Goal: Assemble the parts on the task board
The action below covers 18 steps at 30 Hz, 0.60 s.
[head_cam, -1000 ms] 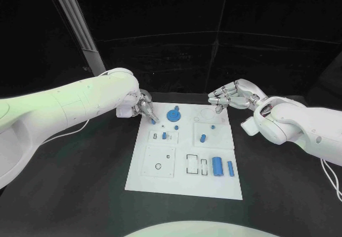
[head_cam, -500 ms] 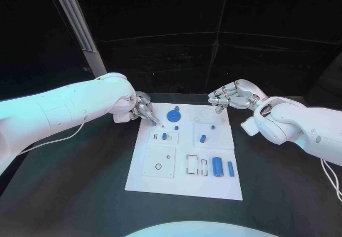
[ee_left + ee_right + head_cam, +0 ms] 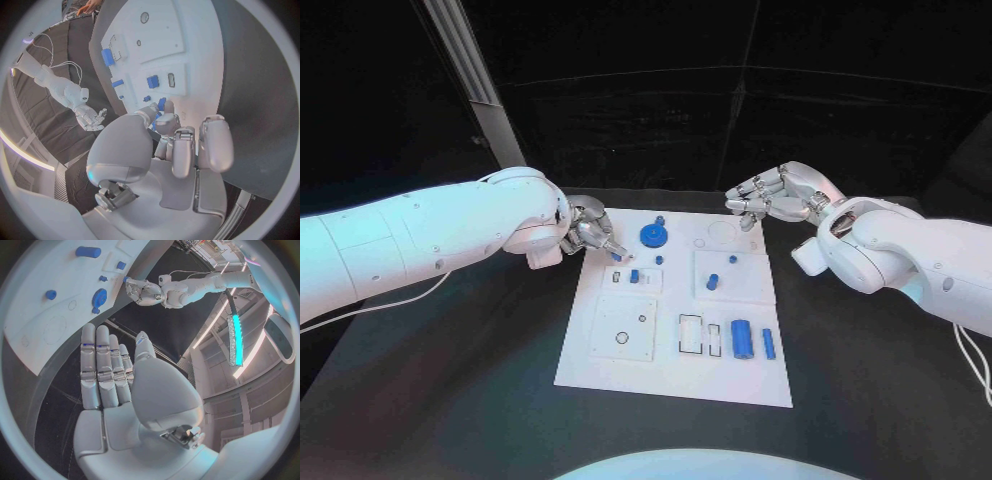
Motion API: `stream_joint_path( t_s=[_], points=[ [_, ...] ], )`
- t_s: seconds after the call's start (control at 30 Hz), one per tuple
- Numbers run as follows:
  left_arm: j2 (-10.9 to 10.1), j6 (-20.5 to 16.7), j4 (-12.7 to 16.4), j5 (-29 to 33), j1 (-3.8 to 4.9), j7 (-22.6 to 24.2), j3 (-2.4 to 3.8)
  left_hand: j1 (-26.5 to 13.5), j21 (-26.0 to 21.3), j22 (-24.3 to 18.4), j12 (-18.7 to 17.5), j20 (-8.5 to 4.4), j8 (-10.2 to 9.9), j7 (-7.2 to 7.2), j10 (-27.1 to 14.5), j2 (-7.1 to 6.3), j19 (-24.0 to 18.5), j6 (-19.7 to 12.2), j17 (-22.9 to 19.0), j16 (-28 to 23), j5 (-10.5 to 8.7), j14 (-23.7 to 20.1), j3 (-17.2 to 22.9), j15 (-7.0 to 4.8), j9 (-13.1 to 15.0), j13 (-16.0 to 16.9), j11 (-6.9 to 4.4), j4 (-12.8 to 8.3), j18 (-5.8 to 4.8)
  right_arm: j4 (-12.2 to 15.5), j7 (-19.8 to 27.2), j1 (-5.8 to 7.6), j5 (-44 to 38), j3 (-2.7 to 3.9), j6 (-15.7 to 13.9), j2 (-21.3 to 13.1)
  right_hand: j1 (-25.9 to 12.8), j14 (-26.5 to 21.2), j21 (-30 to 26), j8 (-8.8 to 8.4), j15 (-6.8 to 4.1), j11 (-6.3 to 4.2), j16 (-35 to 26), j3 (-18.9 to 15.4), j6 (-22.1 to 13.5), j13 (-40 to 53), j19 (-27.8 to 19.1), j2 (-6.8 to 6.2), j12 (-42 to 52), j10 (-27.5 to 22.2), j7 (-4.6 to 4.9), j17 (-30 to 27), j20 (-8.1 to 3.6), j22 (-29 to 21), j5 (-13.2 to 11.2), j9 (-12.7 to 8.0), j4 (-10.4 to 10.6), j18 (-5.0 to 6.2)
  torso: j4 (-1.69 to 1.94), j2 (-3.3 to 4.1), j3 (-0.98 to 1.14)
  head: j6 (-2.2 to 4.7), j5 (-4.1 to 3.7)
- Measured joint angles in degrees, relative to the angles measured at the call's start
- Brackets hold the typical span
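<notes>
Head view: lying in the middle of the black desk [image 3: 444, 400], the white task board [image 3: 678, 300], blue parts spread over it. Standing near its upper edge, a blue gear [image 3: 652, 235]; lying toward its lower right, a blue cylinder [image 3: 741, 339] with a slimmer blue bar [image 3: 769, 344] just beside it. Hovering at the board's upper left corner, the left robot hand [image 3: 589, 232], pinching a small blue part [image 3: 615, 255] at its fingertips. Hanging over the board's upper right corner, the right robot hand [image 3: 769, 195], fingers apart and holding nothing.

Left wrist view: closing together in the middle of the circle, the left robot hand's fingers [image 3: 182, 150], the small blue part [image 3: 161, 105] showing between thumb and fingertip just above the board [image 3: 187, 50].

Right wrist view: stretching side by side toward the upper left of the frame, the right robot hand's fingers [image 3: 103, 370], nothing gripped; beyond them, the gear [image 3: 99, 297] on the board.
</notes>
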Motion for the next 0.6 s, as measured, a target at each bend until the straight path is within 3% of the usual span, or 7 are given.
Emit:
stream_joint_path(
  t_s=[0.27,0.6],
  points=[
    [-2.5,-2.5,4.2,-1.5,-1.04,0.4,-0.08,-0.4,0.0,0.1,0.0,0.00,0.0,-0.01,0.1,-0.38,0.0,0.2,0.0,0.0,0.29,0.0,0.8,0.00,0.1,0.0,0.06,-0.2,0.00,-0.2,0.0,0.00,0.0,0.00,0.1,0.0,0.0,0.0,0.0,0.00,0.00,0.00,0.0,0.0,0.0,0.0,0.0,0.00,0.0,0.0,0.00,0.0,0.00,0.0,0.0,0.0,0.0,0.00,0.09,-0.01,-0.03,0.16,0.34],
    [-3.0,-2.8,5.7,-4.3,-1.51,0.5,-0.10,-0.8,0.0,0.1,0.0,0.00,0.0,0.00,0.2,-0.80,0.0,0.2,0.0,0.0,0.29,0.0,1.6,0.00,0.2,0.0,-0.06,-0.5,0.00,-0.3,0.1,-0.02,0.0,0.00,0.2,0.1,0.0,0.0,0.0,0.00,0.00,0.00,0.0,0.0,0.0,0.0,0.0,0.00,0.0,0.0,0.00,0.0,0.00,-0.1,0.0,0.0,0.0,0.00,-0.13,0.10,-0.03,0.09,0.31]
  ],
)
